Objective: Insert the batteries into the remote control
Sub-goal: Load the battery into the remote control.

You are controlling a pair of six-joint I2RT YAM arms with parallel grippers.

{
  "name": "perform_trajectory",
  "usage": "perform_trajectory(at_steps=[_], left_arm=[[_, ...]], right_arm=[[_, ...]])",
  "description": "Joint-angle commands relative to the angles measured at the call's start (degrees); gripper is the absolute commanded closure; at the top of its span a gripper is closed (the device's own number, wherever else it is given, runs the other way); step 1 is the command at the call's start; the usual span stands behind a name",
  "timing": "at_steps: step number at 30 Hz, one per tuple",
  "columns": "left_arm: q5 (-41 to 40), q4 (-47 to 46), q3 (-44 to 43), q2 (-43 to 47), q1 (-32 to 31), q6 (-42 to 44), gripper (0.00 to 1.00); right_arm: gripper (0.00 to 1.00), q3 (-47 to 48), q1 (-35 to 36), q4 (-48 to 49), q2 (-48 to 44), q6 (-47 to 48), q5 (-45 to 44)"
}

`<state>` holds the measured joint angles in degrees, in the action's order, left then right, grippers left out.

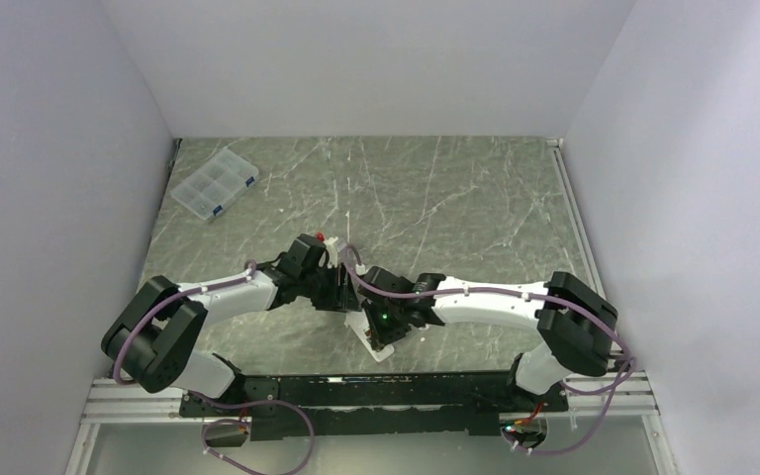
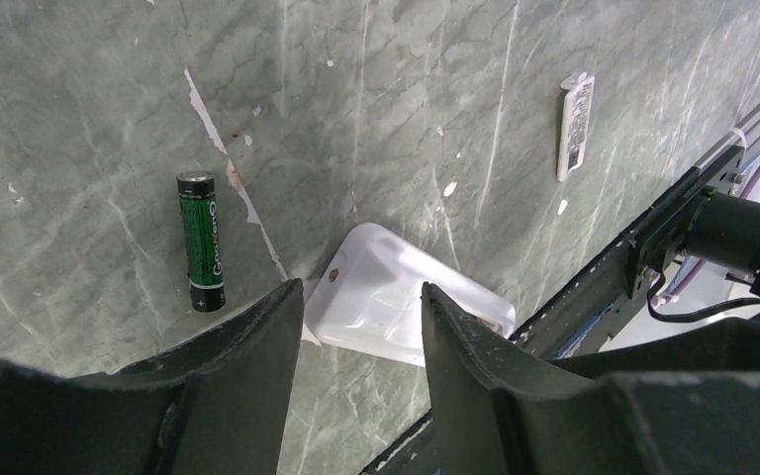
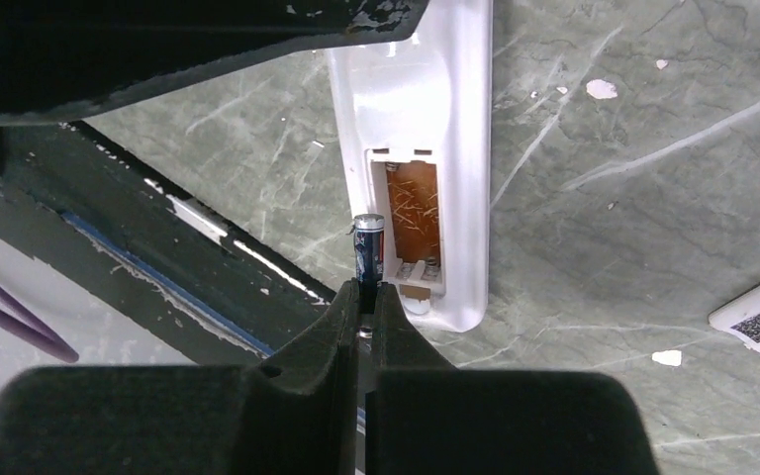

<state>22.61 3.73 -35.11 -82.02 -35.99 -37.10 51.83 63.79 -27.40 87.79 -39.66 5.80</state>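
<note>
The right fingers [image 3: 341, 327] are shut tight on a battery [image 3: 369, 242]. They pinch its back end, so it sticks straight out in front of them. The remote [image 3: 455, 119] lies on the table [image 3: 633, 148] with its back up. Its brown battery hole [image 3: 416, 213] is open and has nothing in it. The battery points the same way as the long hole, so I think it does not need to turn. But it is not over the hole yet. In the right wrist view it sits at the hole's left edge, which is the side toward the near edge of the table. So I think it must slide a little toward the far side and then go down. I cannot tell if it touches the remote's rim. The left fingers [image 2: 257, 346] stand partly apart with the other end of the remote under them. I cannot tell if they touch it or only stand over it. The other battery [image 2: 201, 242] lies flat on the table beside those fingers, apart from the remote, so the left arm is nearer to it. A small white cover [image 2: 576, 124] lies well away
</note>
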Motion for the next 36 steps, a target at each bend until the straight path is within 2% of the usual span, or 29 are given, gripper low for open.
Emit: perform_trajectory(at_steps=[1, 36], left_arm=[[0.27, -2.28, 0.64, 0.81, -0.22, 1.65, 0.48], [0.77, -2.35, 1.1, 1.06, -0.18, 2.48, 0.49]], right_arm=[[1.0, 2.93, -0.46, -1.76, 1.15, -1.03, -1.49], [0.98, 4.94, -1.0, -0.93, 5.53, -0.77, -2.36]])
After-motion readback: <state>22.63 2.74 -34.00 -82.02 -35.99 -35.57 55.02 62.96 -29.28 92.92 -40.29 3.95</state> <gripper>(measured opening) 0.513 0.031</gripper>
